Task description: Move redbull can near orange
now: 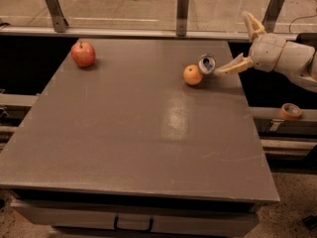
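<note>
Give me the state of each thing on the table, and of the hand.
orange: resting on the table, toward its far right.
redbull can: tilted, top facing the camera, right beside the orange.
apple: upright, stem up, far left, apart from the others.
hand: open, over the table's right edge, lower finger reaching to the can.

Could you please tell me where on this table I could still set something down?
The whole front half of the table is bare, as is the stretch between the apple and the orange. The far right corner is crowded: the orange, the can beside it and the open gripper just right of the can.
</note>
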Tool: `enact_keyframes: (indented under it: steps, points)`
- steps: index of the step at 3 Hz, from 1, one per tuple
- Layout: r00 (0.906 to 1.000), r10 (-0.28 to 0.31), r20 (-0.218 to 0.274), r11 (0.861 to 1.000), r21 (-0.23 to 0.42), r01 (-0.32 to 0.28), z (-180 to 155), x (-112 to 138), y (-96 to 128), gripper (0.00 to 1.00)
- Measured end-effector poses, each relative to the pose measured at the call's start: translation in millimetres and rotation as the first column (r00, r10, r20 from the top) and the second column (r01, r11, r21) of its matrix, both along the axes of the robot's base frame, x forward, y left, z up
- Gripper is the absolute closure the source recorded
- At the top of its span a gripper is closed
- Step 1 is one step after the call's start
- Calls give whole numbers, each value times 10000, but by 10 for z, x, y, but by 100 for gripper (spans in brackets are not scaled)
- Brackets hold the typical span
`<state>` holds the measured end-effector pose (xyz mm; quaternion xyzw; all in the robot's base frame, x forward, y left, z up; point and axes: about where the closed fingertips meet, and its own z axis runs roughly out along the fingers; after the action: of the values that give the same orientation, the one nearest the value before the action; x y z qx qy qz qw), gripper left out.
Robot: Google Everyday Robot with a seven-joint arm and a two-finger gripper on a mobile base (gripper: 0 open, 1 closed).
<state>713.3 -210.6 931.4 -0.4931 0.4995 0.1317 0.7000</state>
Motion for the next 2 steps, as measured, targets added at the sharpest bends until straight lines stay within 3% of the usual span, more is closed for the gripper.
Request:
enact_keyframes:
  steps: [2]
  points:
    - [9991, -178, -388, 9993, -339, 165, -55, -186, -116, 0]
